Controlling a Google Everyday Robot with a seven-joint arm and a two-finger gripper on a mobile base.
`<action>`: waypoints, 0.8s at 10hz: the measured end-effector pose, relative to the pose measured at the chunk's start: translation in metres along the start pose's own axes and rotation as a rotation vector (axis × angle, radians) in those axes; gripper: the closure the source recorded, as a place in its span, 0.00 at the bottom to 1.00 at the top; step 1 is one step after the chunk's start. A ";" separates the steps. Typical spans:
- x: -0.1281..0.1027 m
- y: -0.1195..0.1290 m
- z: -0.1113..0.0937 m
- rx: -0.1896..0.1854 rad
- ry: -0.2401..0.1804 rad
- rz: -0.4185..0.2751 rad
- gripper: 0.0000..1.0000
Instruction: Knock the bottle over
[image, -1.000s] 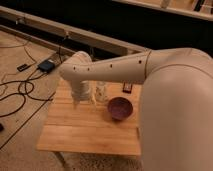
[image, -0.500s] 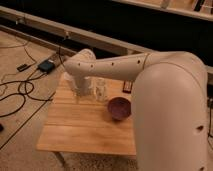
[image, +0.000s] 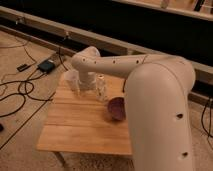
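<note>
Camera view, approach to the bottle. The arm reaches from the right across the far part of the bench, its wrist turned downward so that the gripper hangs between the cup on its left and the bottle on its right. Compared with one second ago, the gripper has shifted a little to the right and toward the far edge, closing the gap to the bottle; it now stands just beside it, and whether the two touch cannot be told. The bottle is upright as before, at the far middle of the bench, with the bowl near it on the right and nearer side. The gripper is partly open. The change suggests that the arm is lining up for a sideways sweep. The task is not yet done: the bottle shows no tilt. A push to the right would likely send the bottle toward the bowl, while the cup sits close enough to be disturbed by any leftward drift.
</note>
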 end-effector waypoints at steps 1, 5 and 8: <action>-0.011 0.004 0.005 -0.011 0.000 -0.024 0.35; -0.051 -0.008 0.008 -0.020 -0.033 -0.040 0.35; -0.079 -0.034 0.000 -0.008 -0.087 -0.009 0.35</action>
